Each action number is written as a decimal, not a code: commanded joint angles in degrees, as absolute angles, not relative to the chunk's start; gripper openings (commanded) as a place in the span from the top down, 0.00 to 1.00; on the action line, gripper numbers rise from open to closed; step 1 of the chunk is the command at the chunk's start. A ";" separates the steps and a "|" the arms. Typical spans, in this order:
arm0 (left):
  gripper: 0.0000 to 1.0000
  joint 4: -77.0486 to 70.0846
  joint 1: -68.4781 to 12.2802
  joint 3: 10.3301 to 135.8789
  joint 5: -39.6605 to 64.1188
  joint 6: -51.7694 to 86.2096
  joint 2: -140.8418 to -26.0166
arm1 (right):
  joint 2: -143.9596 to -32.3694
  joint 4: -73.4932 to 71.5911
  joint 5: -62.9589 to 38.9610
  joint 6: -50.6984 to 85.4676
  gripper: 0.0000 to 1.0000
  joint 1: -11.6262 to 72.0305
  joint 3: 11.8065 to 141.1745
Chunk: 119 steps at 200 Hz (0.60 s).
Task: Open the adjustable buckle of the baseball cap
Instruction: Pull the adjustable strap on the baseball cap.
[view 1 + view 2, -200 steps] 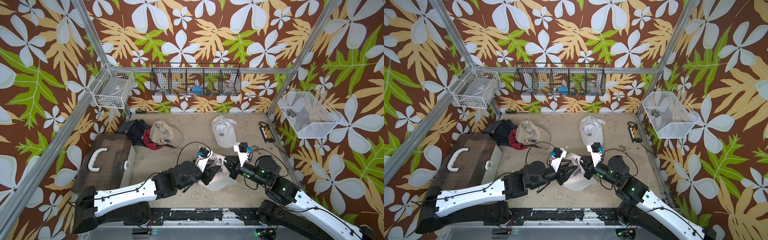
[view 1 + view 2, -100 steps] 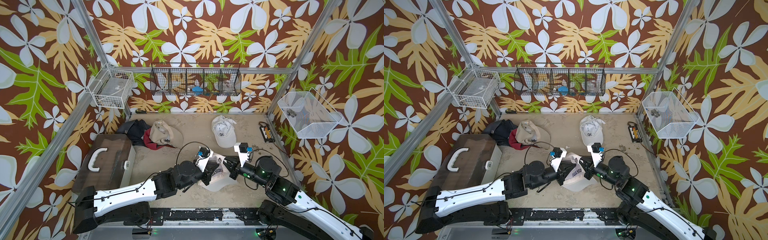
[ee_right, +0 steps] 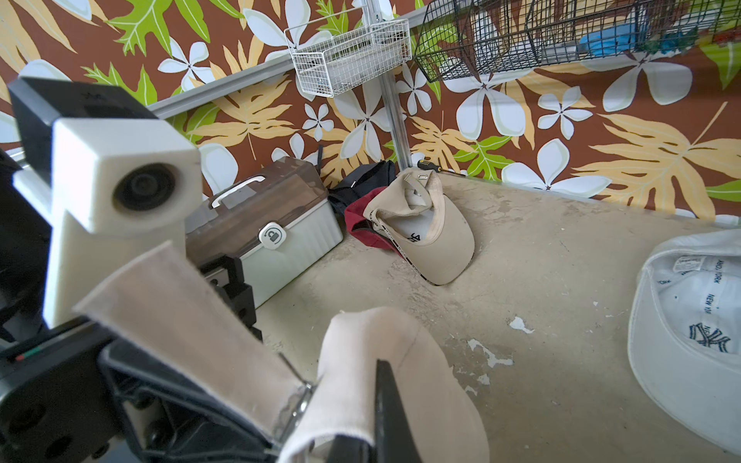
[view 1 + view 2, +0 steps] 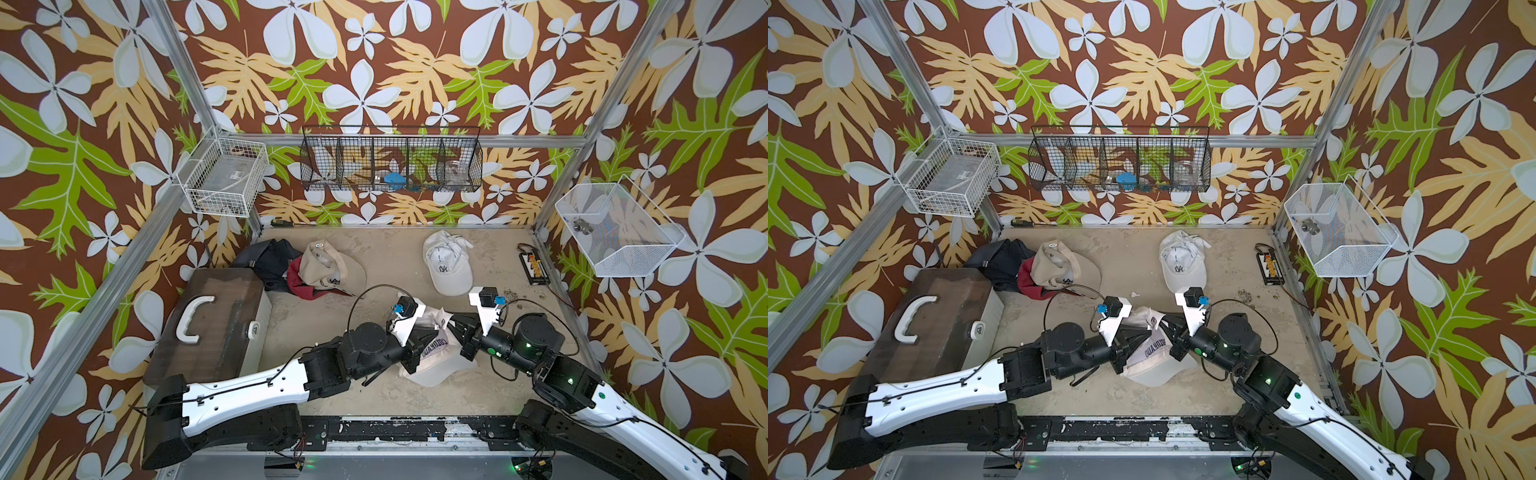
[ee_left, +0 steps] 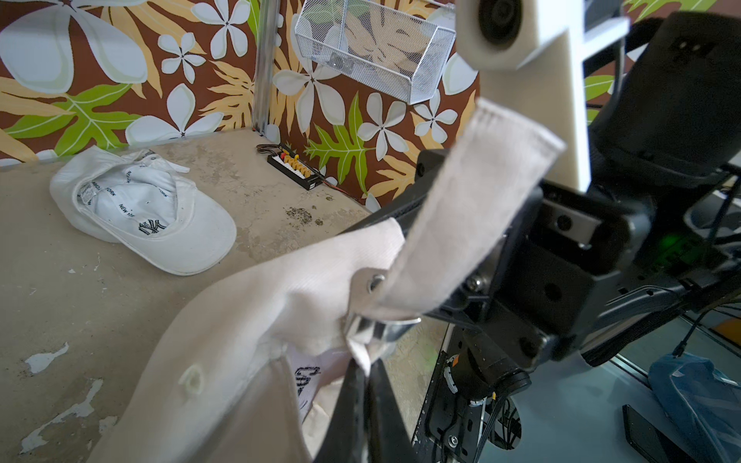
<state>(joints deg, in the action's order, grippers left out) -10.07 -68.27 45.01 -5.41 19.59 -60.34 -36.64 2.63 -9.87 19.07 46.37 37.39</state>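
The pale baseball cap [image 4: 436,361] with dark lettering hangs between my two grippers near the front of the floor; it shows in both top views [image 4: 1152,355]. My left gripper [image 5: 363,371] is shut on a fold of cap fabric just below the metal buckle [image 5: 381,326]. The free strap end [image 5: 473,200] sticks up out of the buckle. My right gripper [image 3: 373,433] is shut on the cap's back band beside the buckle [image 3: 296,397]. In a top view the left gripper [image 4: 428,338] and right gripper [image 4: 454,328] face each other closely.
A white cap [image 4: 446,264] lies upside down behind the arms. A tan cap [image 4: 328,266] rests on red and dark caps at the back left. A brown-lidded box [image 4: 212,324] stands at the left. A black terminal strip [image 4: 534,268] lies by the right wall.
My left gripper has closed on the cap fabric by the buckle. The cap has shifted slightly between the two grippers. The right gripper has stayed shut on the cap.
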 commanded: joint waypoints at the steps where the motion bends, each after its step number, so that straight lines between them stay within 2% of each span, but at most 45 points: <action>1: 1.00 -10.84 -68.29 45.42 -3.68 20.43 -59.72 | -35.88 2.99 -8.95 16.65 1.00 46.38 36.87; 119: 1.00 -2.98 -68.29 49.88 -4.30 20.38 -56.83 | -38.23 5.46 -8.71 12.24 1.00 46.41 36.61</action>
